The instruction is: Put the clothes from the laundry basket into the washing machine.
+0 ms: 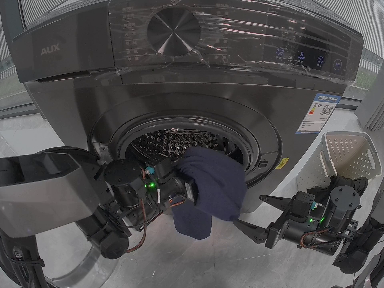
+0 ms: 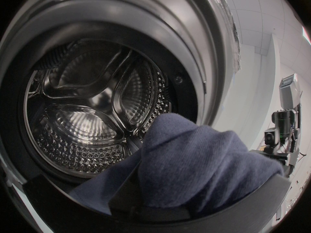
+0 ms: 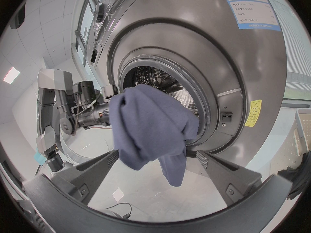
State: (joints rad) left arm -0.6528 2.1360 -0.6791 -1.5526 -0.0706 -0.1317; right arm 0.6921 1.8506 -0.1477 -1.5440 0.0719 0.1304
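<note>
Laundry area: washing machine [image 1: 192, 97], laundry basket [image 1: 349, 153]

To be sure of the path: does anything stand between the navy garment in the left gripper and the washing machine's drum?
Nothing visible does. The door is swung aside, and the navy garment hangs right before the open drum.

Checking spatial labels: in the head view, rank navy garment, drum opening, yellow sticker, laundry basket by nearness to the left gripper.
1. navy garment, draped on left gripper
2. drum opening, just behind
3. yellow sticker, panel's right
4. laundry basket, far right
</note>
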